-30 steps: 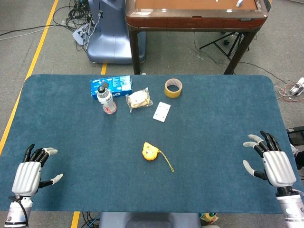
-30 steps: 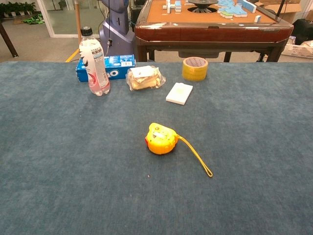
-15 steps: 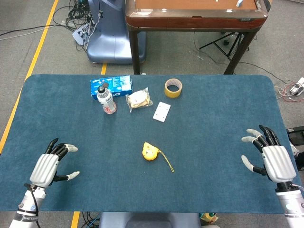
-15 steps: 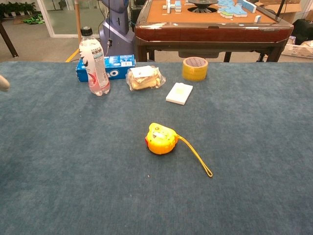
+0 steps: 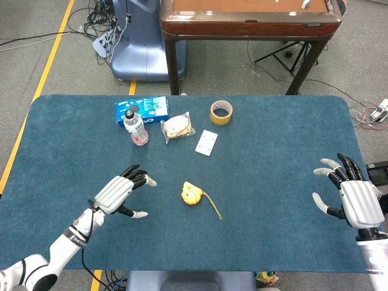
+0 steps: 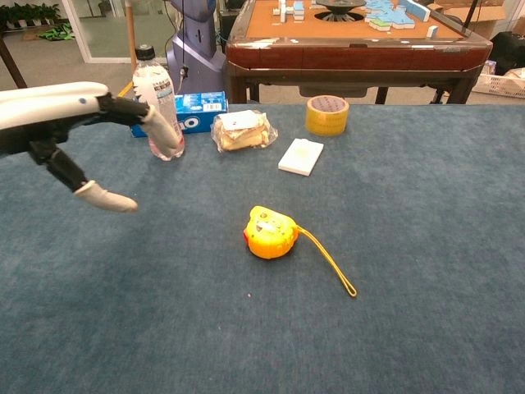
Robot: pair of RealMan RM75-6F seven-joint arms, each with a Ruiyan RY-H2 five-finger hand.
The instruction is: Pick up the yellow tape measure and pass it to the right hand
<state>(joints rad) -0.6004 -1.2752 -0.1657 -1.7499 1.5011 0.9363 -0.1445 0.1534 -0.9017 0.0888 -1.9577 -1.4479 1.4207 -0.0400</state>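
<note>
The yellow tape measure (image 5: 191, 193) (image 6: 270, 232) lies near the middle of the blue table, its yellow cord (image 5: 213, 205) (image 6: 330, 264) trailing off to the right. My left hand (image 5: 119, 191) (image 6: 78, 131) hovers open to the left of it, fingers spread, pointing toward it and apart from it. Far to the right, near the table's right edge, my right hand (image 5: 353, 195) is open with fingers spread and holds nothing; the chest view does not show it.
At the back of the table stand a water bottle (image 5: 136, 127) (image 6: 157, 103), a blue box (image 5: 142, 108), a wrapped sandwich (image 5: 177, 127), a white card (image 5: 207, 142) and a roll of yellow tape (image 5: 220, 112). A wooden table (image 5: 248, 18) stands beyond.
My left hand has swept from the front left corner rightward toward the tape measure and has entered the chest view. The right hand shifted slightly. The tape measure has not moved.
</note>
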